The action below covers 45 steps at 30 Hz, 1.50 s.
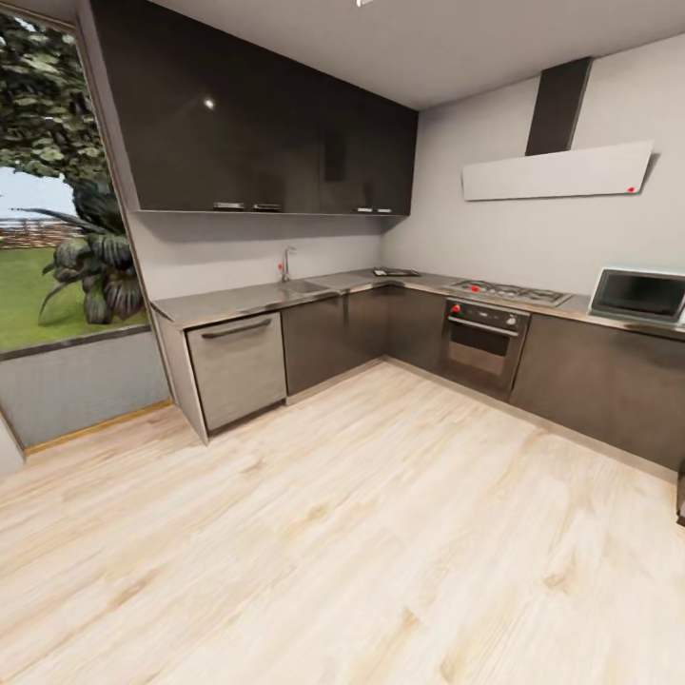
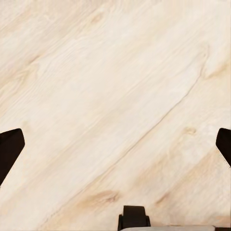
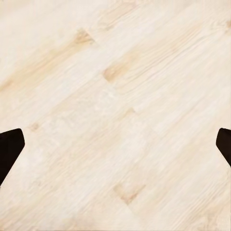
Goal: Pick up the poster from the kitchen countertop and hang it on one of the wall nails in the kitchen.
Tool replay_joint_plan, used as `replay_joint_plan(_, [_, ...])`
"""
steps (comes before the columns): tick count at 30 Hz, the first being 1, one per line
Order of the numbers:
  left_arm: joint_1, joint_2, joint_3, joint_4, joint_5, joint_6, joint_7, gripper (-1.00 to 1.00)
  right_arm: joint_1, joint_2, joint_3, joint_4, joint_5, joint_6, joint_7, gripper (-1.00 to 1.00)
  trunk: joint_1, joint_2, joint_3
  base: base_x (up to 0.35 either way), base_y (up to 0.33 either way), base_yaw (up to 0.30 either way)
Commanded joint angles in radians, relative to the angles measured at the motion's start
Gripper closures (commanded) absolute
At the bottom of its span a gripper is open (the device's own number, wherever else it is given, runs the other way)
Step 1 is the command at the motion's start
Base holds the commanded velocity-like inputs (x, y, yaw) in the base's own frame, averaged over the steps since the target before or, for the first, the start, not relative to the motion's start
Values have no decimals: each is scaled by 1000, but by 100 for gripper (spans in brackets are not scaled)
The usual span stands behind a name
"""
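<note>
Both claws stand wide apart and carry nothing: the left gripper (image 2: pixel 115 144) shows its dark fingertips (image 2: pixel 9 149) at opposite edges of the left wrist view, and the right gripper (image 3: pixel 115 144) does the same in the right wrist view, each looking onto bare pale wood floor (image 1: pixel 362 533). From the head view, that floor stretches from the robot across the room to the L-shaped kitchen countertop (image 1: pixel 238 303), a grey worktop over dark glossy cabinet fronts. Along its left run lie a steel-fronted dishwasher (image 1: pixel 238 366) below and a sink with a tap (image 1: pixel 285 264) above; the right run carries the gas hob (image 1: pixel 509 291) over an oven (image 1: pixel 483 344), then a microwave (image 1: pixel 639 295). At the far corner of the worktop lies a small flat dark-framed rectangle, judged to be the poster (image 1: pixel 396 273), though it is too small to read its artwork. Dark upper cabinets (image 1: pixel 266 124) and a slanted extractor hood (image 1: pixel 557 171) hang on the grey walls; no wall nail can be made out at this distance. A large window (image 1: pixel 48 190) with foliage lies to the left. Judged progress: none of the task is done. The approach to the counter, the pick-up, the search for a nail and the hanging all remain.
</note>
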Motion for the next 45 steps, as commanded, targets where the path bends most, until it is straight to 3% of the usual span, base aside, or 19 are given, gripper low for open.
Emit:
replay_joint_plan(1, [0, 0, 1, -1, 0, 0, 0, -100, -1, 0, 1, 1, 1, -3, -2, -100, 1, 0, -1, 310, 0, 0])
replay_joint_plan(45, [0, 0, 1, 0, 0, 0, 0, -100, -1, 0, 1, 1, 0, -3, -2, -100, 1, 0, -1, 310, 0, 0])
